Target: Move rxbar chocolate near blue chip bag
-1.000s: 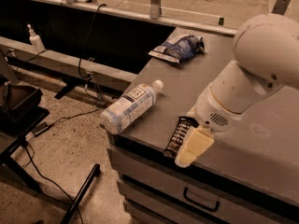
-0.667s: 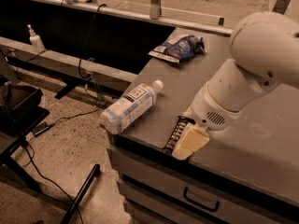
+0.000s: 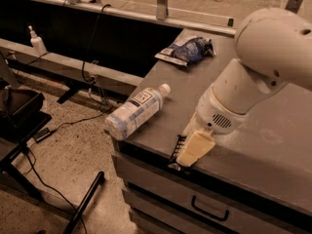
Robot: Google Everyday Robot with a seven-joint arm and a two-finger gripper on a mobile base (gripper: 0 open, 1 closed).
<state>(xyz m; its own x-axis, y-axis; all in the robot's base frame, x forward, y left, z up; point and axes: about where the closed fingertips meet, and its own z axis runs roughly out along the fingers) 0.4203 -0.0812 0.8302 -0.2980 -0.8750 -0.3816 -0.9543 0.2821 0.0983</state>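
The rxbar chocolate [image 3: 177,147] is a black wrapper bar with white lettering. It lies at the front edge of the grey counter [image 3: 273,145], mostly hidden under my gripper. My gripper [image 3: 193,149] is cream-coloured and sits right over the bar, at the end of the big white arm [image 3: 263,67]. The blue chip bag [image 3: 189,49] is wrinkly blue and white foil and lies at the far end of the counter, well away from the bar.
A clear plastic water bottle [image 3: 137,111] lies on its side at the counter's left front corner, left of the gripper. Drawers [image 3: 209,209] are under the counter. Cables and a black stand [image 3: 29,145] are on the floor to the left.
My gripper has shifted slightly left toward the counter's front edge and now covers more of the black bar. The bottle and chip bag have not moved.
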